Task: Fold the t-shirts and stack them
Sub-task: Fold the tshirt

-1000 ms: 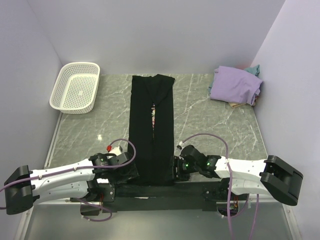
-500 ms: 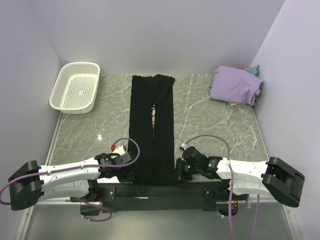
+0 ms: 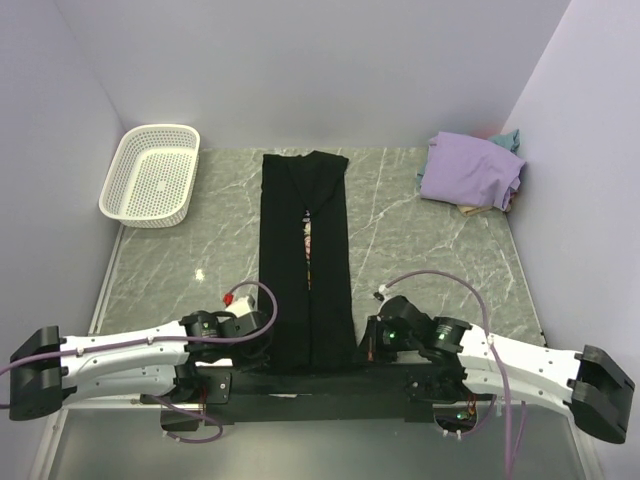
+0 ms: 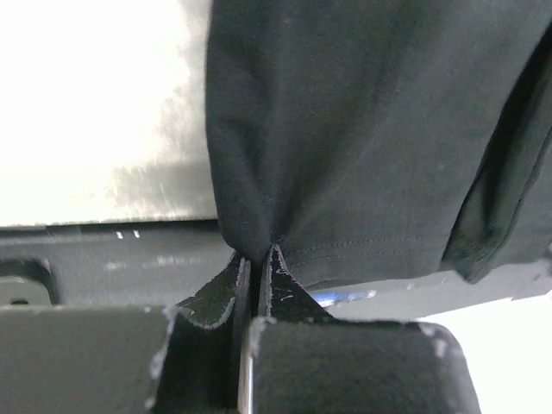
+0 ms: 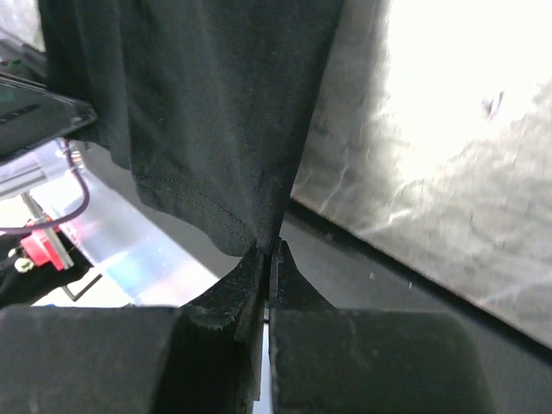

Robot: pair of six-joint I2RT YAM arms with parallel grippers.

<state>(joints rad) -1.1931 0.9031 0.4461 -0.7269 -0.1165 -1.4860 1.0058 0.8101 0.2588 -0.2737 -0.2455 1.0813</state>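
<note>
The black t-shirt (image 3: 305, 260) lies as a long narrow strip down the middle of the tabletop (image 3: 420, 250), collar end toward the far edge and hem at the near edge. The left fingers (image 4: 216, 297) are fully closed on the left hem corner, and the right fingers (image 5: 297, 293) are fully closed on the right hem corner. Each wrist view shows only a thin pinch of cloth in the grip. I judge the step in hand to be folding the hem up to the collar. To do it well, I raise both corners together and level, hold the hem taut between them without stretching it, carry it straight toward the far edge, and lay it square on the collar end. The shallow pinch may slip, so I move slowly. The lavender t-shirt (image 3: 470, 170) sits in the far right corner, well apart from the fold path.
</note>
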